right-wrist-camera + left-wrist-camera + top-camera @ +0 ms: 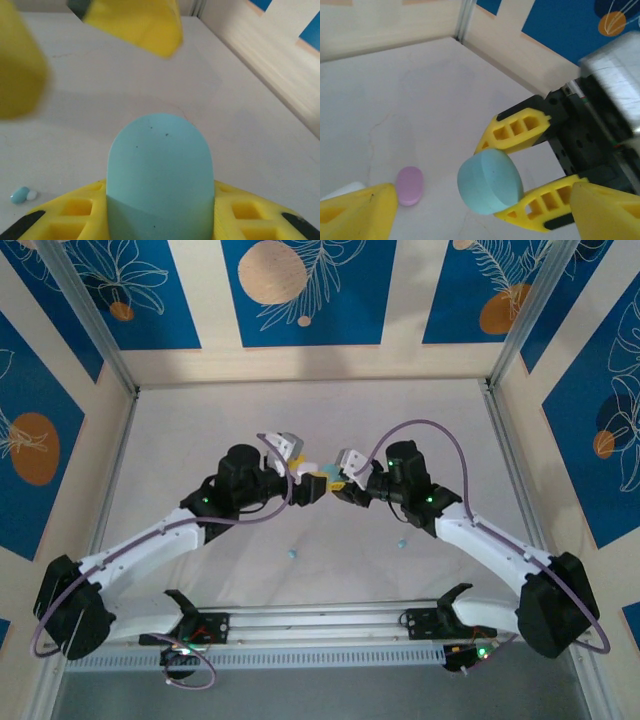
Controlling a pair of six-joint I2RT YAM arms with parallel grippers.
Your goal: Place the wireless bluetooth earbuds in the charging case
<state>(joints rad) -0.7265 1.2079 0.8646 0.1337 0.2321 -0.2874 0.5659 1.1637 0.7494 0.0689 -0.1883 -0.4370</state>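
My right gripper (pixel 160 212) is shut on a teal charging case (pixel 160 175), which stands up between its yellow fingers, lid closed. The left wrist view shows the same case (pixel 490 181) held in the air by the right gripper (pixel 495 180). My left gripper (pixel 482 200) is open, with its fingertips short of the case and not touching it. In the top view both grippers meet at mid-table, left (pixel 312 486) facing right (pixel 340 488). A teal earbud (pixel 20 195) with a white tip lies on the table. Small teal earbuds (pixel 293 553) (pixel 402 541) lie nearer the bases.
A pink case (pixel 410 185) lies flat on the white table (pixel 200 440) below the grippers, with a white object (pixel 340 191) beside it, partly hidden by my left finger. Beige walls (pixel 310 365) with blue panels enclose the table on three sides.
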